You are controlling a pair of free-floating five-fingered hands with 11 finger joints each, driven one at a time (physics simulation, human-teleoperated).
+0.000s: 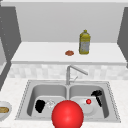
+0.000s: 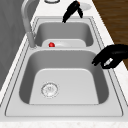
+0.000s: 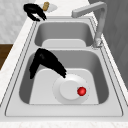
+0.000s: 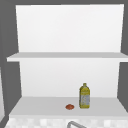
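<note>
L to R. Bowl (image 1: 3, 110) w/ brownish food sits on the counter, left of the sink (image 1: 23, 100). Left hand (image 1: 40, 105) hangs at the left basin's front rim, beside the drain (image 1: 50, 103); fingers curled in toward the thumb, nothing in them. Tap (image 1: 68, 73) rises from the divider, spout swung over the right basin. Big red ball (image 1: 67, 113) appears in front of the sink's front edge, centre.

Right basin: white plate (image 3: 67, 93) lies flat on the floor, a cherry (image 3: 81, 91) on it, off-centre toward the tap side. Right hand (image 3: 46, 61) is up above this basin, fingers straight and pointed at the plate's rim, thumb spread wide, holding nothing. Fingertips well above the rim; not touching.

Plate prob. stiff, smooth, slippery, breakable, and light. Lying flat, it offers little but the rim; best hold prob. thumb over the rim, fingers under. The cherry is round and loose, so any tilt likely rolls it off.

Room: basin walls close round the plate, spout overhead. Most free space is on the hand's side, straight up.

Shelf behind: small orange thing (image 1: 69, 53), then bottle (image 1: 84, 42), well apart from both hands.
</note>
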